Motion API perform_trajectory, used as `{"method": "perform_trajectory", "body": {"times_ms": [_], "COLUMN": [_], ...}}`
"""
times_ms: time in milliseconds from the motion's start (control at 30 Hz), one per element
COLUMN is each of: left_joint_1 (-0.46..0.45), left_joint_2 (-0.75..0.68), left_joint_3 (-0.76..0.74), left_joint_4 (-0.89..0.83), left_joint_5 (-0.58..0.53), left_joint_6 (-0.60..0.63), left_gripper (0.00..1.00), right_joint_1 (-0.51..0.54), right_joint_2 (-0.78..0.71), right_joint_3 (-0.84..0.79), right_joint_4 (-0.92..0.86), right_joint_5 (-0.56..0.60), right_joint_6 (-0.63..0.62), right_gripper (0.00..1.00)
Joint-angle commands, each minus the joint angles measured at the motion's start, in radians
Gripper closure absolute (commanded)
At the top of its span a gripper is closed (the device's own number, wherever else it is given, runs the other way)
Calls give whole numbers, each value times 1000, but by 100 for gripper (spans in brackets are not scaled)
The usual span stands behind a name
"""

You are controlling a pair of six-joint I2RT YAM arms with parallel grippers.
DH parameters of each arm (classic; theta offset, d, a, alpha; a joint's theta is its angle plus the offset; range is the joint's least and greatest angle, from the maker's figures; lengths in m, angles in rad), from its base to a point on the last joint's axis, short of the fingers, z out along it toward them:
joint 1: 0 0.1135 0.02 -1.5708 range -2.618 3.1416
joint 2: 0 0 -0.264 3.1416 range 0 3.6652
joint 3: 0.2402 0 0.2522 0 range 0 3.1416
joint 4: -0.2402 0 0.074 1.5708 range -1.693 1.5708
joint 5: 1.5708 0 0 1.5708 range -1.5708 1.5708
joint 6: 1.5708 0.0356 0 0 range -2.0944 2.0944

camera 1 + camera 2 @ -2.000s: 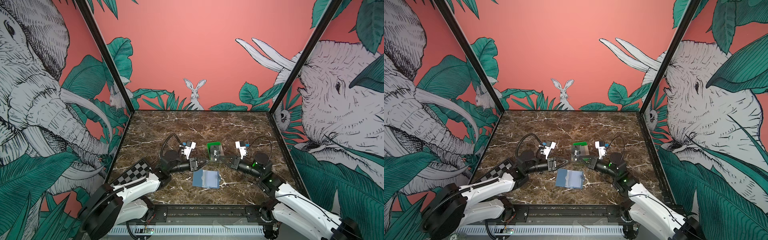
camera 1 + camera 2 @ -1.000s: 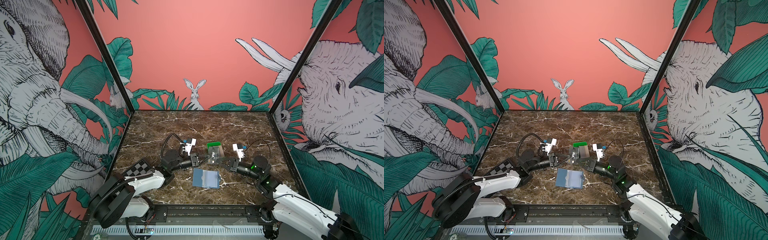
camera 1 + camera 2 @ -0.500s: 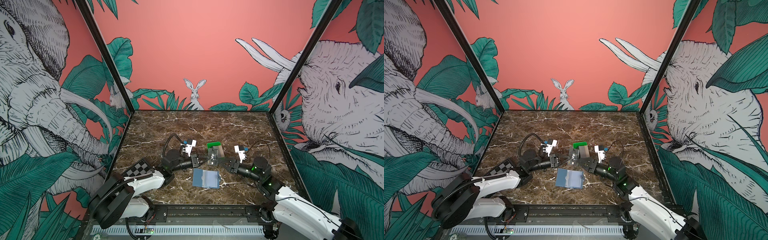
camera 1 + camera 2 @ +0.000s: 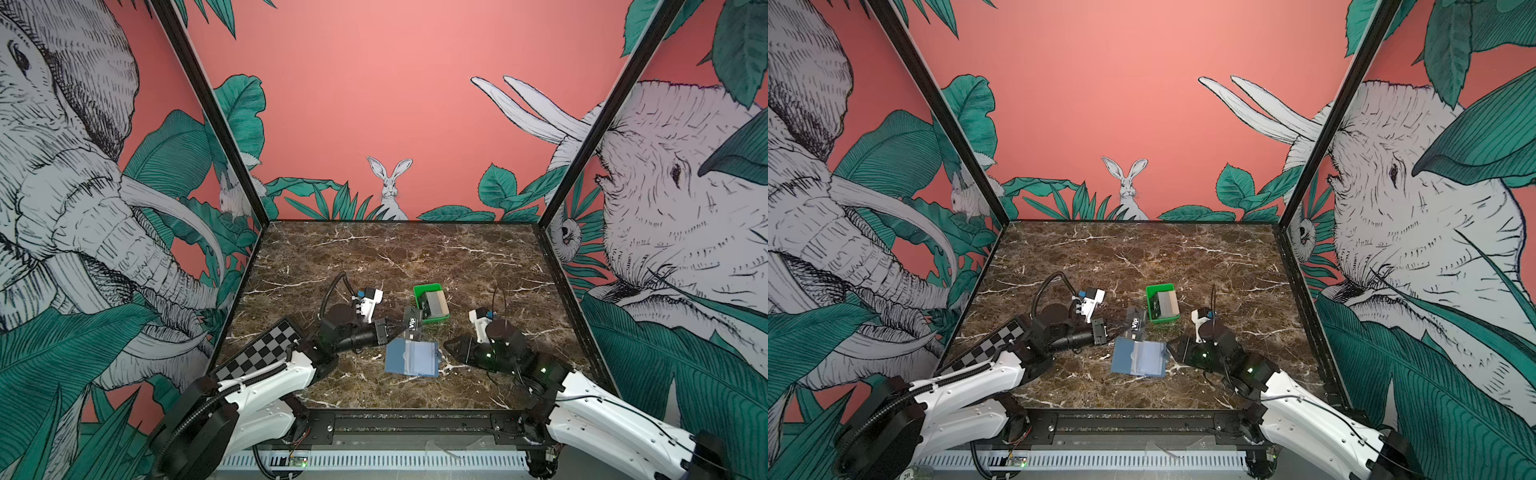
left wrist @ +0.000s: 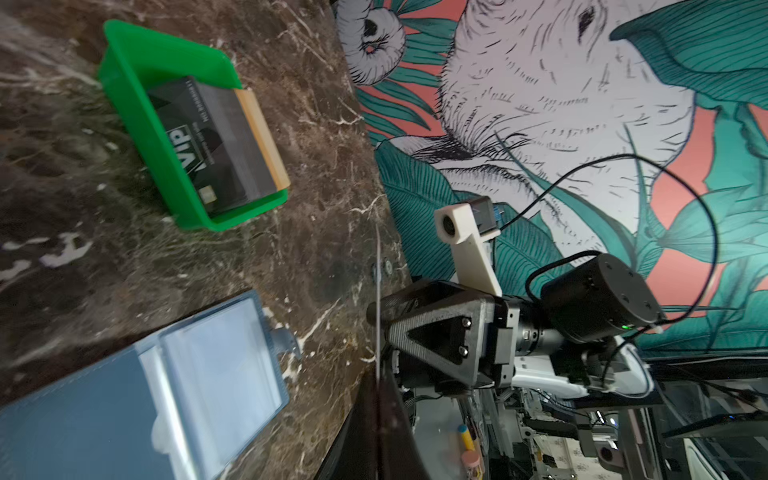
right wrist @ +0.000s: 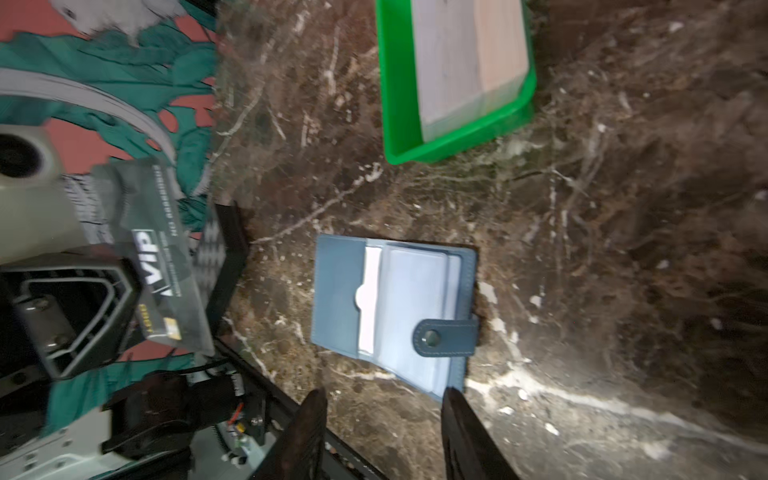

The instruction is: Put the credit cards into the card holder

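L gripper (image 4: 392,328) clamped on black VIP card (image 4: 414,327) by far edge of open card holder (image 4: 411,358); R gripper (image 6: 384,401) jaws apart, empty, just right of it. Risk: unpinned holder slides, card misses pocket (image 6: 415,291).

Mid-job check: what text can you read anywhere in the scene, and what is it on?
"VIP": on the black card held in the left gripper.
"VIP": on the second black card, lying in the green tray.
Fine print beside both logos: too small to read.
No text shows on the card holder.
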Motion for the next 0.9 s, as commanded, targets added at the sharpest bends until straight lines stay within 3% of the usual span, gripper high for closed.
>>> {"method": "perform_trajectory", "body": {"times_ms": [0,200,600,867], "left_joint_1": [-9,-10,-45,-52], "left_joint_2": [-52,-60,-26,-24], "left_joint_3": [-33,-63,-73,-65], "left_joint_4": [-103,-126,-92,-118], "left_joint_5": [-59,-82,-131,-129], "left_joint_6": [49,57,44,51], "left_gripper": [100,100,100,100], "right_joint_1": [40,83,83,93], "right_joint_2": [76,219,332,336], "right_joint_3": [6,1,-4,1], "right_joint_4": [8,102,214,114], "right_joint_5": [91,100,28,31], "right_joint_6": [-16,4,1,-29], "right_gripper": [57,62,69,71]}}
